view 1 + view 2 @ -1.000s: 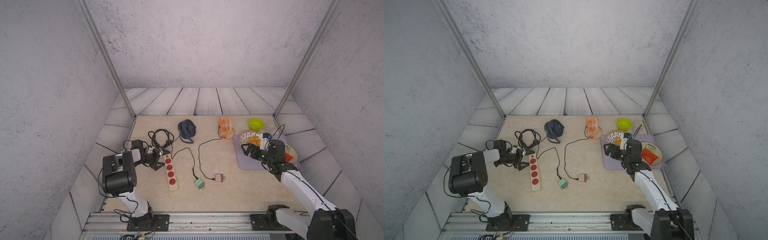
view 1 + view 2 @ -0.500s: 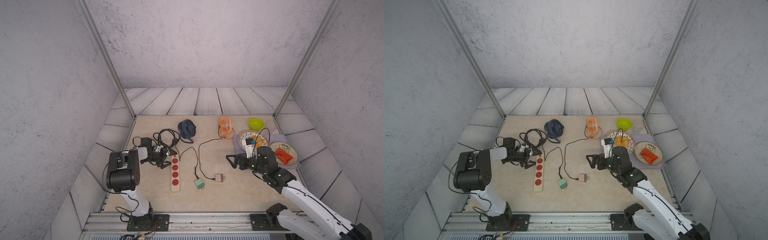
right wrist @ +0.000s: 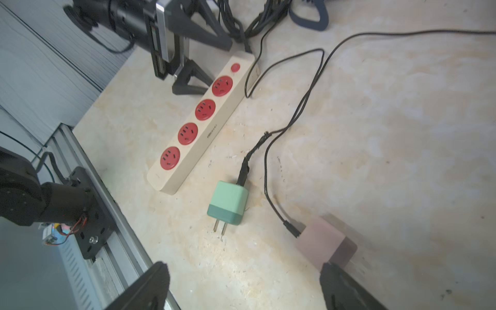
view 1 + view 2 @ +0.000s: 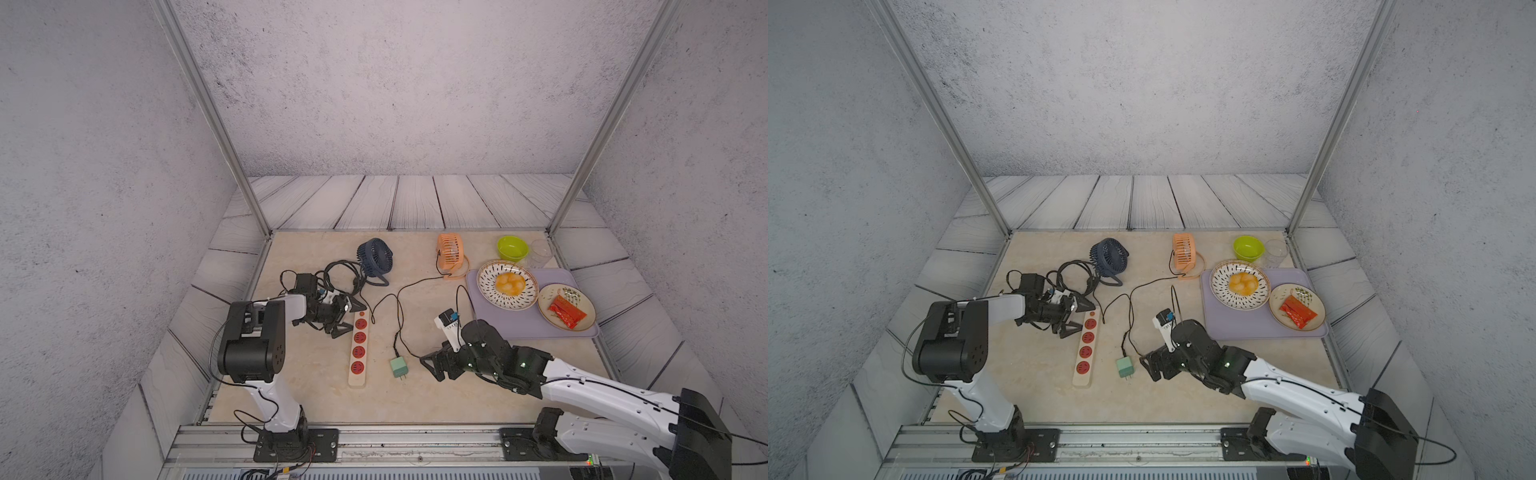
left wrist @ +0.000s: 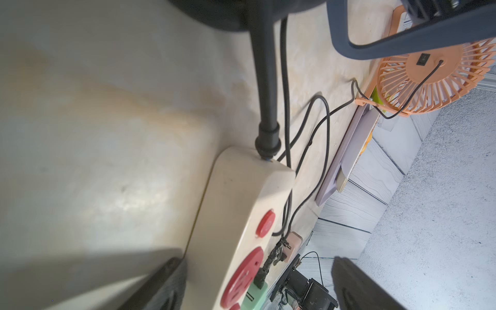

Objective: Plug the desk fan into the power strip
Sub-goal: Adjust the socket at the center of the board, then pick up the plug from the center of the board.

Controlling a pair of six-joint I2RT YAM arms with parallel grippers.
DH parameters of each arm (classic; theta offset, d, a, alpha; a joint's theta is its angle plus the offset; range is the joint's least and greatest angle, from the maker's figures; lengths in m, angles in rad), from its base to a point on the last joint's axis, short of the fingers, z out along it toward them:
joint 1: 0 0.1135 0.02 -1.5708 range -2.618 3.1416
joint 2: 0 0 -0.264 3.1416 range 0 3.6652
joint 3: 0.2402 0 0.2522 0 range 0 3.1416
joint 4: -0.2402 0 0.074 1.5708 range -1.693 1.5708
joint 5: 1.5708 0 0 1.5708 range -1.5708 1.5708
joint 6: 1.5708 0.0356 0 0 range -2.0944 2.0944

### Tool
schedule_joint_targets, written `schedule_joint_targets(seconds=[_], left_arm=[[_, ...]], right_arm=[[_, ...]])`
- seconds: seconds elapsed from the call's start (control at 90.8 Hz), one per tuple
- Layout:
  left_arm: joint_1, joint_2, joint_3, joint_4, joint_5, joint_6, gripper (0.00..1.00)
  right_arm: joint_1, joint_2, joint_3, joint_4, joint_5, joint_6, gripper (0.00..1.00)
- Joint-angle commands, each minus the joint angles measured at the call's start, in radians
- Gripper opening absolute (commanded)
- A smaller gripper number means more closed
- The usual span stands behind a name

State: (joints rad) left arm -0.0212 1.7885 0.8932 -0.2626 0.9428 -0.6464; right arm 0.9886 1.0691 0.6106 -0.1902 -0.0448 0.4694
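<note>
Set lengthwise left of frame centre: power strip [image 4: 358, 351]. Still beside its upper, corded end: left gripper [image 4: 353, 319], fingers apart. Swung from tray [image 4: 528, 326] to lower centre: right gripper [image 4: 431, 368], fingers apart beside pink plug [image 3: 322, 241].

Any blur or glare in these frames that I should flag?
Left wrist view: the near tabletop is soft, with a pale glare patch beside the power strip. Right wrist view: the pink adapter is smeared, while the green adapter is crisp. Both top views: sharp, evenly lit.
</note>
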Motion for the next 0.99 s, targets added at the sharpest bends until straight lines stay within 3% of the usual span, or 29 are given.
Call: schedule_joint_targets(seconds=[0.0, 0.187, 0.528, 0.903, 0.98], left_arm=[[0.021, -0.009, 0.005, -0.077, -0.047, 0.018, 0.94], [0.09, -0.115, -0.001, -0.128, -0.148, 0.088, 0.98], [0.176, -0.445, -0.098, -0.07, -0.214, 0.174, 1.0], [0.222, -0.586, -0.121, -0.062, -0.253, 0.215, 1.0], [0.245, -0.595, -0.122, -0.063, -0.254, 0.217, 1.0]], right_arm=[[0.068, 0.047, 0.033, -0.037, 0.068, -0.011, 0.92], [0.144, 0.153, 0.087, -0.043, 0.096, -0.038, 0.9], [0.169, 0.359, 0.174, -0.02, 0.073, -0.038, 0.88], [0.169, 0.586, 0.338, -0.087, 0.082, -0.056, 0.86], [0.168, 0.622, 0.365, -0.099, 0.079, -0.052, 0.82]])
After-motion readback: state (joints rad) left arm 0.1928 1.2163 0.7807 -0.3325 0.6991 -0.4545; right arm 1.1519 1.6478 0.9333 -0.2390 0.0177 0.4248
